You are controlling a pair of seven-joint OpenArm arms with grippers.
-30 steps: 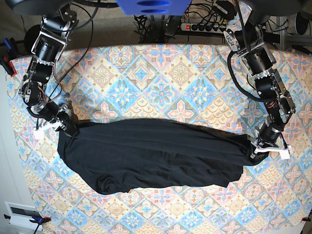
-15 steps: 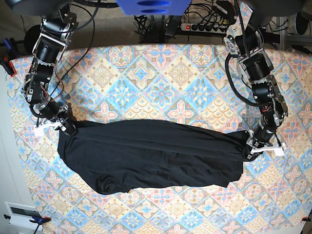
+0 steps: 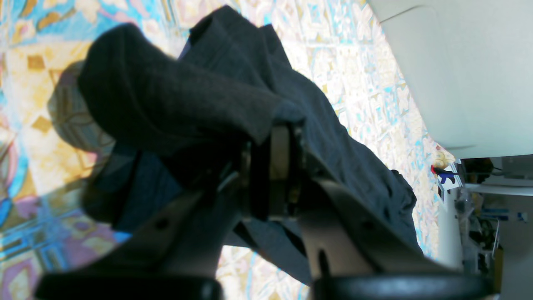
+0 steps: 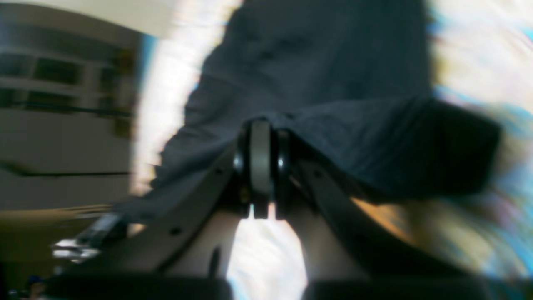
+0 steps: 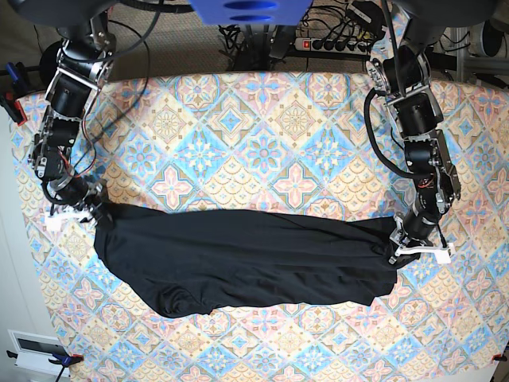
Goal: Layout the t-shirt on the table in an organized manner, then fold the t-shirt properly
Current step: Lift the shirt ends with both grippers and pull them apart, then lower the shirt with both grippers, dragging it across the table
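The black t-shirt (image 5: 246,255) lies stretched sideways across the front half of the patterned table (image 5: 262,127), bunched into a long band. My left gripper (image 5: 400,239) is shut on the shirt's right end; in the left wrist view the fabric (image 3: 200,96) drapes over the shut gripper (image 3: 275,166). My right gripper (image 5: 94,213) is shut on the shirt's left end; in the right wrist view the cloth (image 4: 316,83) sits pinched in the closed gripper (image 4: 260,166). Both ends are held low over the table.
A power strip and cables (image 5: 334,40) lie behind the table's far edge. A white box (image 5: 36,348) sits on the floor at the front left. The patterned table shows bare behind the shirt and in a strip in front of it.
Both grippers have moved a little sideways, the left one inward, the right one outward, pulling the shirt's ends with them. The shirt's upper edge is straighter.
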